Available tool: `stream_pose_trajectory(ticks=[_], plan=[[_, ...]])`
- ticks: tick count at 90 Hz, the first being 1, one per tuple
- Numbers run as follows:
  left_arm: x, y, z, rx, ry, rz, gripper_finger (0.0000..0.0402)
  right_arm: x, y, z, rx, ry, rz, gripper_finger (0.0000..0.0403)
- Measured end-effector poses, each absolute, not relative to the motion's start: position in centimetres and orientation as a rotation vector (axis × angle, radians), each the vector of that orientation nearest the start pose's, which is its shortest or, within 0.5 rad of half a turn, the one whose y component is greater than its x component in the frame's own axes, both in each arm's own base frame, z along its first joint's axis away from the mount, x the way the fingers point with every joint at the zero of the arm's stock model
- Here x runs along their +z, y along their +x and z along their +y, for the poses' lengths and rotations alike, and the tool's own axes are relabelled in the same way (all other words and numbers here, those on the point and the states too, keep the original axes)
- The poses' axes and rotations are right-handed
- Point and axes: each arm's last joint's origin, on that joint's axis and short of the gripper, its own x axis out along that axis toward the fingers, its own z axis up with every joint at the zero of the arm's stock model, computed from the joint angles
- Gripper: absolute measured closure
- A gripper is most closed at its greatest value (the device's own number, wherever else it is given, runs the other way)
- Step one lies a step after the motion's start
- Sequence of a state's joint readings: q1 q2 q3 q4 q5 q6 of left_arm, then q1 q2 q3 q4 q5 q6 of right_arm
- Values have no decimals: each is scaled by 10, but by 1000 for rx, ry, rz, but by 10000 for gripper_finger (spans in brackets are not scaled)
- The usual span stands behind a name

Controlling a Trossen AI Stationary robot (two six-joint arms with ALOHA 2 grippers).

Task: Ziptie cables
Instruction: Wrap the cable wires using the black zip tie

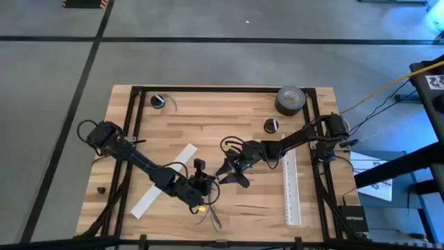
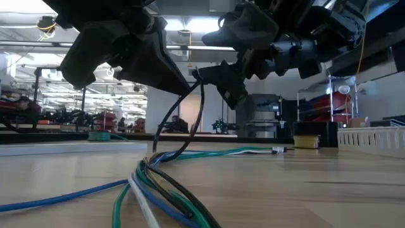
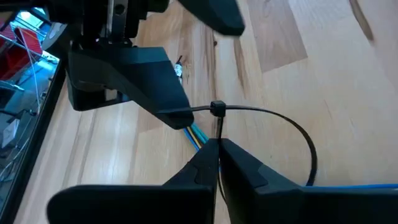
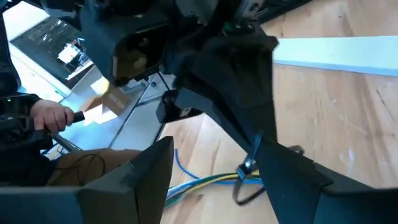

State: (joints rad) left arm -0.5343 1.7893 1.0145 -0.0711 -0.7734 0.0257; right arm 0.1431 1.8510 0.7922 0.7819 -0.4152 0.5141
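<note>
The cables point(image 2: 158, 183) are a bundle of blue, green, white and yellow wires lying on the table near its front edge point(image 1: 211, 212). The ziptie point(image 3: 298, 130) is a thin black strip bent into a wide loop. Its tail is through its head point(image 3: 217, 109), and the loop drops to the bundle point(image 2: 154, 158). My left gripper point(image 3: 217, 144) is shut on the tail, well above the bundle point(image 1: 205, 184). My right gripper point(image 1: 234, 173) stands open opposite it, with one finger at the head. My left gripper pinches the ziptie's tail point(image 3: 218, 132) between its two fingertips, just behind the head. The strip runs along the fingers. Head and loop hang clear of the table, and the loop's low end is at the cables. My right gripper is open. The tip of one finger point(image 3: 181, 114) lies against the strip beside the head, from the side opposite my left gripper. The other finger point(image 3: 221, 22) stands well apart and touches nothing.
Two long white strips lie on the table, a plain one at the left point(image 1: 165, 180) and a slotted one at the right point(image 1: 291, 187). A grey tape roll point(image 1: 291, 99) and small dark parts point(image 1: 270, 125) sit at the far side. A person's hand point(image 4: 50, 115) shows beyond the table.
</note>
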Motion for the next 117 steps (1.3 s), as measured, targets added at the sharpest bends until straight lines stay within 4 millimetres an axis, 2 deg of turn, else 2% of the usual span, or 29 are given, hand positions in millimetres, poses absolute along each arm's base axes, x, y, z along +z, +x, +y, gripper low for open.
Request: stream_pose_trajectory(ticks=[12,21,31,45,50,66,87,117], plan=[[166,314,-162,215,541,677,402,141,353,70,475,509,437,193],[167,314,-162,216,539,676,402,143,357,71,468,491,414,216],[167,314,-162,217,536,676,402,142,358,70,454,479,410,268],[167,314,-162,217,538,677,402,143,358,69,445,461,397,373],[167,314,-162,217,538,677,402,143,358,69,439,449,395,392],[164,315,-164,166,552,693,402,143,358,69,443,425,383,401],[152,316,-165,116,590,735,402,156,362,64,443,414,372,403],[151,314,-166,119,580,748,402,178,355,49,381,367,512,402]])
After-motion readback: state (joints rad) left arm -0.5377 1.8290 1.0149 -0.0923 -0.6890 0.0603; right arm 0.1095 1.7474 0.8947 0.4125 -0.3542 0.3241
